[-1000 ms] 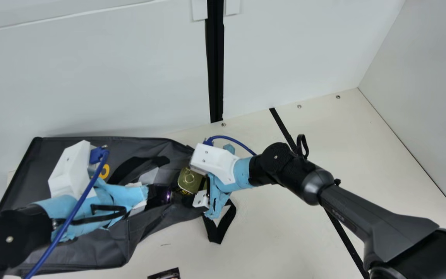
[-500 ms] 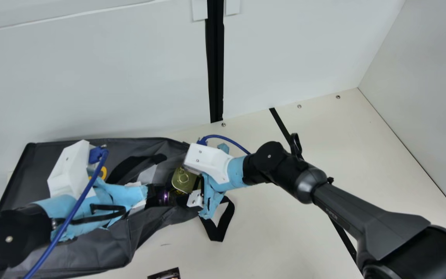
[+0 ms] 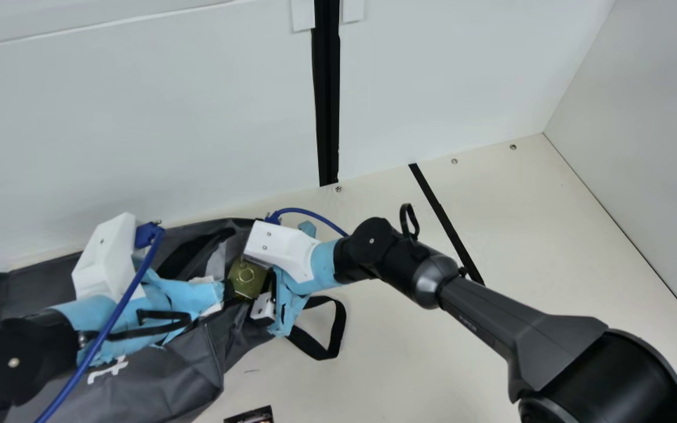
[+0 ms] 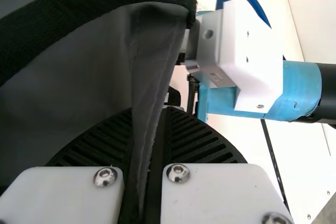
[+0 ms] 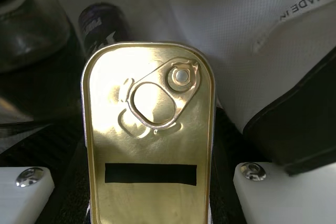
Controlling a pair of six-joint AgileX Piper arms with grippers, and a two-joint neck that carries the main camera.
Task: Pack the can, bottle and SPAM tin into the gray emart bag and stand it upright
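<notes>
Right arm, main view: has moved toward the left arm since the earlier frames, carrying the SPAM tin, a rounded rectangular metal tin with a gold lid (image 3: 247, 277), along with it.
Bag, main view: the gray emart bag of soft dark fabric (image 3: 162, 382) has shifted and crumpled; white lettering (image 3: 109, 371) now shows on its near side.
Left arm, main view: has kept its place, its left pincer (image 3: 227, 291) at the bag's mouth, near the tin.
Right pincer, main view: at the bag's mouth (image 3: 265, 286), around the tin.
Strap loop, main view: black webbing (image 3: 338, 335), sticking out beyond the mouth over the cream table (image 3: 421, 364).
Dark flat printed item, main view: on the table at the near edge of the view (image 3: 250, 415).
Left pincer, left wrist view: closed on the bag's edge (image 4: 149, 124), gray cloth pinched between black ribbed fingers (image 4: 199, 140).
Right pincer, right wrist view: gripping the tin, a finger on either side, ring-pull lid facing the camera.
Bottle, right wrist view: dark-capped, clear-shouldered (image 5: 34, 35), in the bag beyond the tin.
Can, right wrist view: dark and cylindrical (image 5: 102, 22), also inside, between the bottle and pale woven lining (image 5: 205, 3).
</notes>
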